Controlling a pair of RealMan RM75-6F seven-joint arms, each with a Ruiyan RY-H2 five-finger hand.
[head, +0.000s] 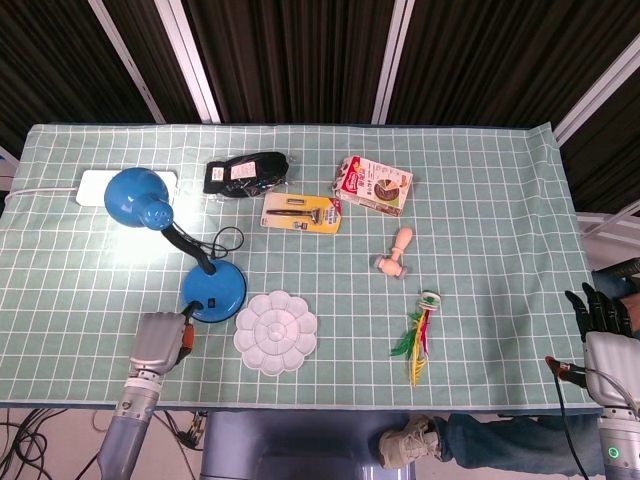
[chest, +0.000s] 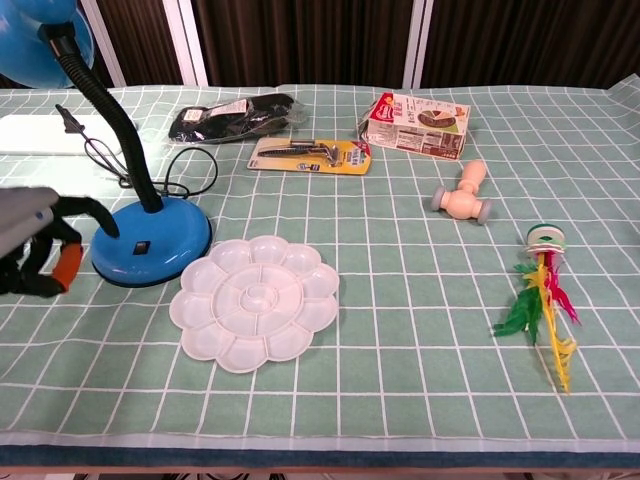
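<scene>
Head view showed the left hand (head: 157, 341) near the counter's front left edge, fingers curled on nothing. Just right of it stood the blue desk lamp's round base (head: 214, 291). The right hand (head: 603, 318) was far away, fingers unclear.

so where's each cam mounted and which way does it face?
Head view: sits high, looks steeply down on the whole table; left robot hand at the near edge, right robot hand off the table's right end.
Chest view: sits low at the near edge, looks across toward the dark curtains; only the left robot hand shows.
Shared: blue lamp, white palette, feather toy.
</scene>
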